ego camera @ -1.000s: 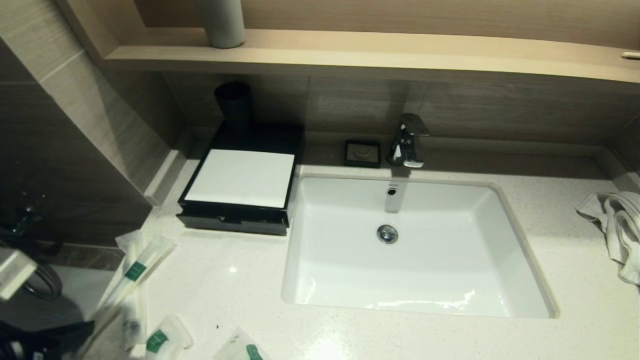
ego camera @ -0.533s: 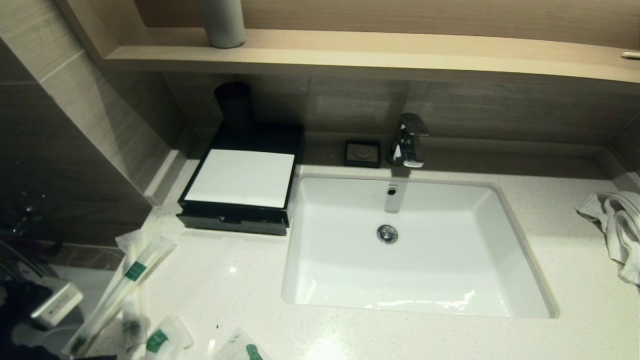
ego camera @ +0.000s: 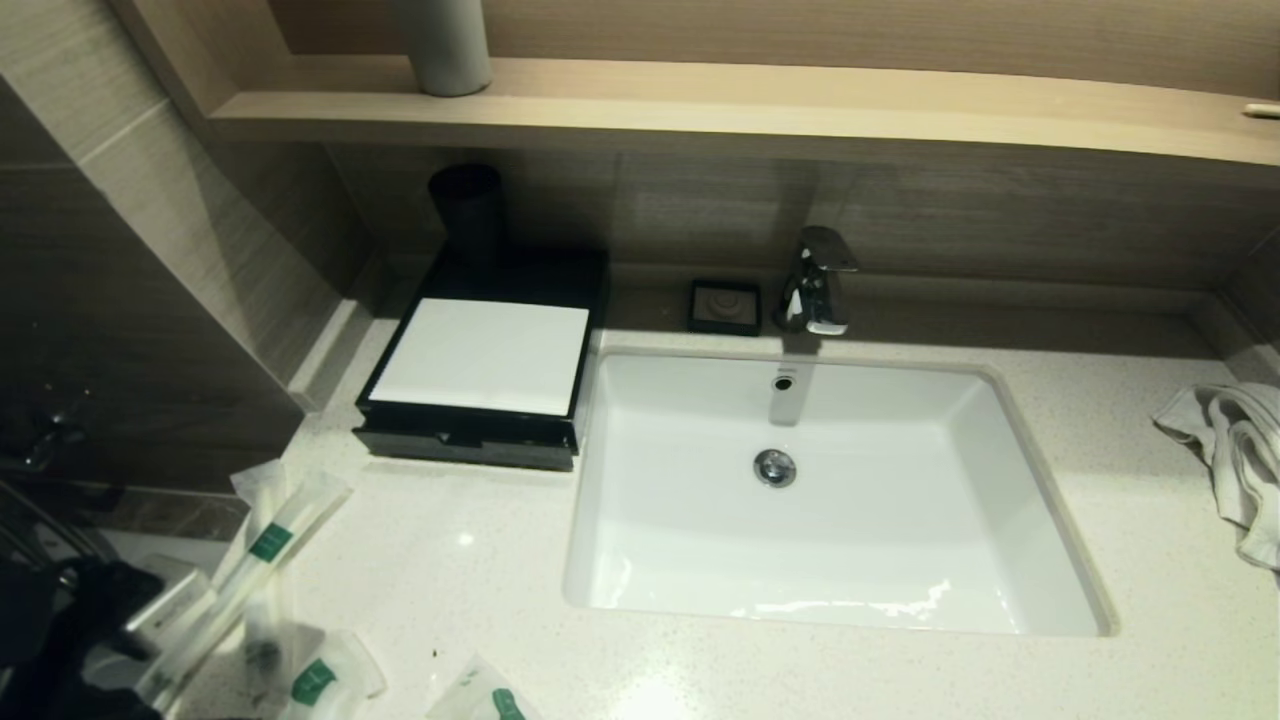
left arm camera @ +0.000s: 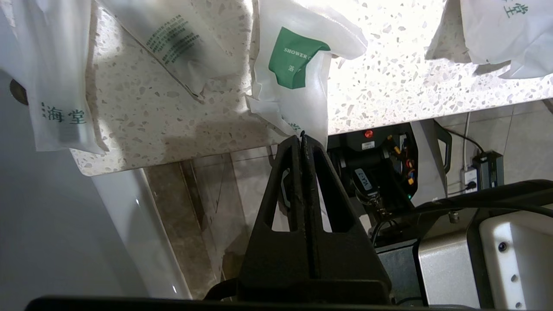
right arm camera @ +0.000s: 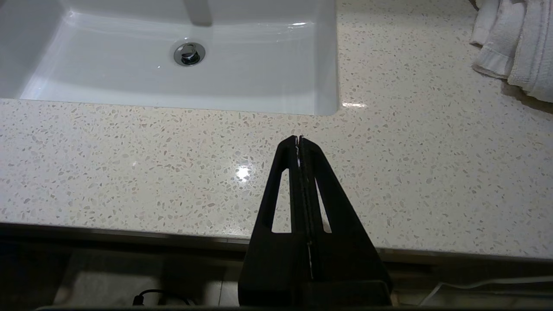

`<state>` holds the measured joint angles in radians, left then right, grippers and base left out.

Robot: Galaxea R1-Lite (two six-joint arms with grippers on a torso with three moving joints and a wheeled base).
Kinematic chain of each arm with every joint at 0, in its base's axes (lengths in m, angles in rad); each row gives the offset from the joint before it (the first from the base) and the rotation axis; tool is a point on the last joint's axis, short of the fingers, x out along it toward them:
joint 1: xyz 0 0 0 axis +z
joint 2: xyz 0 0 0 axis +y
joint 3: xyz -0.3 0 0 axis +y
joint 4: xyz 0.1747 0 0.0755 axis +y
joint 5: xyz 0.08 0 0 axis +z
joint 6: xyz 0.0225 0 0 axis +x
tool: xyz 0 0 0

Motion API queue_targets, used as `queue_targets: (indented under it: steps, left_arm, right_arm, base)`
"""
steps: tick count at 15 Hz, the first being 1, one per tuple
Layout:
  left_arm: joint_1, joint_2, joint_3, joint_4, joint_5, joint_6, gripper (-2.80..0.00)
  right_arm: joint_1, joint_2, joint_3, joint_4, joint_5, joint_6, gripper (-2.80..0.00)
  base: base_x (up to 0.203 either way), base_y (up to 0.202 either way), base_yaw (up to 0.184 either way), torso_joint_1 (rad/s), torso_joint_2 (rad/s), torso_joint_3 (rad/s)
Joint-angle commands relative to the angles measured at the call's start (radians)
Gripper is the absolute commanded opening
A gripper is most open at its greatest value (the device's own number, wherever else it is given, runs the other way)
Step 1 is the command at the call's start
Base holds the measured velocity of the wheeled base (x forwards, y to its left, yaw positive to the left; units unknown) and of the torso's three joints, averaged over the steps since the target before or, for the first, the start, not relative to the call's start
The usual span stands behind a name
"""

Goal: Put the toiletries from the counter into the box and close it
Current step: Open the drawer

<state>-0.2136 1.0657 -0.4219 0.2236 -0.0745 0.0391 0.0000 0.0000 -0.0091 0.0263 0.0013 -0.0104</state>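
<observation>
Speckled cream stone is forming the counter (ego camera: 480, 560) in the head view, with a white sink (ego camera: 1010, 470) sunk into its middle. The box (ego camera: 480, 355) is sitting closed at the back, just left of the sink, its drawer front facing forward. The toiletries (ego camera: 270, 545) are lying at the counter's near left corner, well apart from the box. The left arm is showing only as a dark mass at the lower left edge; its gripper tip is not distinguishable there. A white towel (ego camera: 1225, 450) is being cut off by the right edge.

The left wrist view is showing the left gripper (left arm camera: 302, 137) above the level of the counter's front lip, fingers pressed fully together and gripping nothing. A green-labelled pouch (left arm camera: 293, 77) is overhanging the edge just beyond the tip; actual contact cannot be confirmed. Other sachets are being cropped by the frame's borders.

The right wrist view is showing the right gripper (right arm camera: 299, 139) parked over bare stone in front of the sink, fingers likewise pressed together and empty.

Judged from this layout, the step in hand is the approach to the first item; nothing is yet in the box, and the drawer is not yet open. The next move is calling for the fingers to part before any grasp, and for the drawer to be pulled out. The box interior is remaining hidden.
</observation>
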Motion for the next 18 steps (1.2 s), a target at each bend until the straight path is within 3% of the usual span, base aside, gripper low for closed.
queue_targets:
  steps: [1, 12, 18]
  left_arm:
    - [-0.006, 0.019, 0.000, 0.002, -0.001, 0.000, -2.80]
    - [-0.006, 0.092, -0.070, -0.070, -0.002, -0.005, -2.80]
    - [-0.006, 0.215, -0.227, -0.075, 0.000, -0.011, -2.80]
  right_arm:
    - [0.000, 0.000, 0.000, 0.001, 0.000, 0.000, -2.80]
    - [0.000, 0.000, 0.000, 0.000, 0.000, 0.000, -2.80]
    - [0.000, 0.000, 0.000, 0.001, 0.000, 0.000, -2.80]
  base:
    - [0.000, 0.000, 0.000, 0.000, 0.00, 0.000]
    - [0.000, 0.000, 0.000, 0.000, 0.00, 0.000]
    - [0.000, 0.000, 0.000, 0.000, 0.00, 0.000]
